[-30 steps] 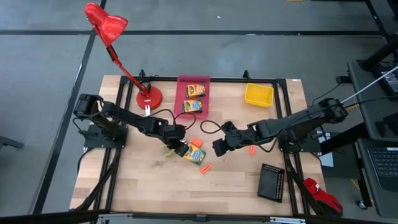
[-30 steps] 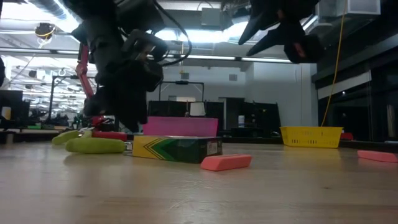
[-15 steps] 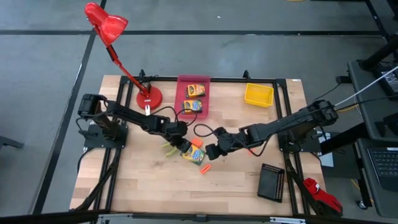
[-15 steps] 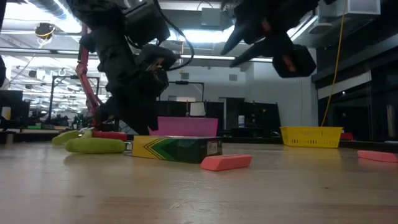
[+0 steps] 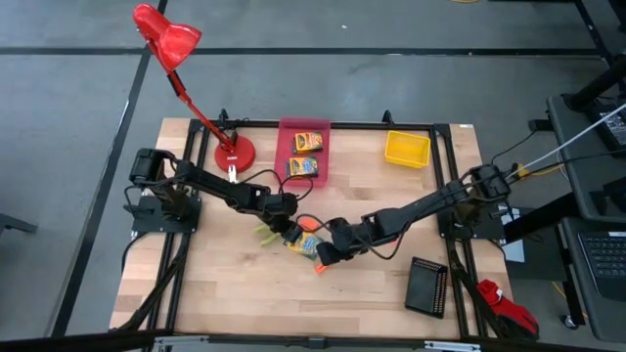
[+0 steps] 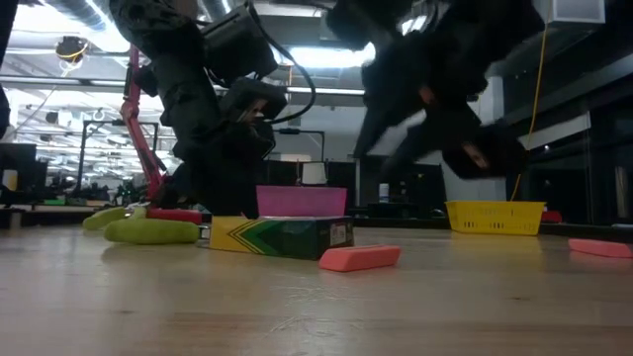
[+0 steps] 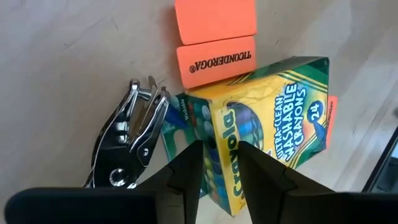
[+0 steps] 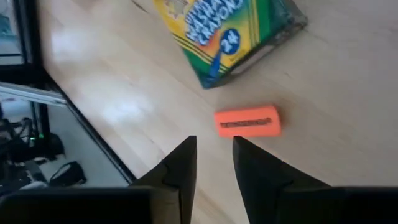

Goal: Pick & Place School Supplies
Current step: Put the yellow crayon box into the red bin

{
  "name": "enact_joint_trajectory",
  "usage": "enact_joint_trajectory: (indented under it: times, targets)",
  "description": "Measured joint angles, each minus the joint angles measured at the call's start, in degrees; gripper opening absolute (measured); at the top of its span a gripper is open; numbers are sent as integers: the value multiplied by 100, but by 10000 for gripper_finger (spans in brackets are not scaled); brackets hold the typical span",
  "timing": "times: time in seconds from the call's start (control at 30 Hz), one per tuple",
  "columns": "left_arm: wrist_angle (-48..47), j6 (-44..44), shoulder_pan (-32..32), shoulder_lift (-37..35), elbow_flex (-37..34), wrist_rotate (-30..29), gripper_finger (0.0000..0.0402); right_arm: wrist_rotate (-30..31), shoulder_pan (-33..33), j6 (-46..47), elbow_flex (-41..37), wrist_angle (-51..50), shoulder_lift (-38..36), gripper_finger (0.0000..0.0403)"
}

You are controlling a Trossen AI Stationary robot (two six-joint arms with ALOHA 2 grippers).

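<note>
A yellow-and-green crayon box (image 5: 306,243) (image 6: 282,237) lies flat at mid-table. Two orange pieces (image 7: 216,57) lie side by side at its far side, and a third orange piece (image 5: 321,266) (image 8: 247,121) lies on its near side. The hole punch, with lime-green handles (image 6: 148,229), lies to its left. My left gripper (image 5: 287,232) (image 7: 219,149) stands over the box's left end, its fingers a narrow gap apart. My right gripper (image 5: 321,256) (image 8: 214,143) hovers above the table beside the third orange piece, also narrowly open. My left gripper points down at the crayon box's end (image 7: 214,134) beside the hole punch. Whether its fingertips touch the box, I cannot tell.
A pink bin (image 5: 305,125) at the far edge holds two more crayon boxes. A yellow bin (image 5: 407,149) sits far right and a black bin (image 5: 427,286) near right. The red lamp's base (image 5: 235,152) stands far left. Another orange piece (image 6: 601,247) lies to the right.
My right gripper has swept toward the table's left and near edge and come down, from beside the middle of the table to the orange piece near the crayon box. My left gripper has edged slightly toward the crayon box. The objects have stayed in place.
</note>
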Motion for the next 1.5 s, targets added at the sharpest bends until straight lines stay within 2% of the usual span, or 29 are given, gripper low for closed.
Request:
enact_joint_trajectory:
  times: [0.43, 1.1, 1.23, 1.5]
  targets:
    - [4, 157, 0, 2, 0, 4, 98, 40, -176, 163, 0, 225, 362, 115]
    - [150, 120, 0, 7, -7, 4, 95, -97, -577, -322, 2, 216, 486, 112]
    - [173, 52, 0, 7, -9, -1, 79, -248, -577, -318, 6, 515, 670, 112]
    - [195, 0, 0, 7, -9, -11, 20, -264, -494, -267, 6, 699, 714, 111]
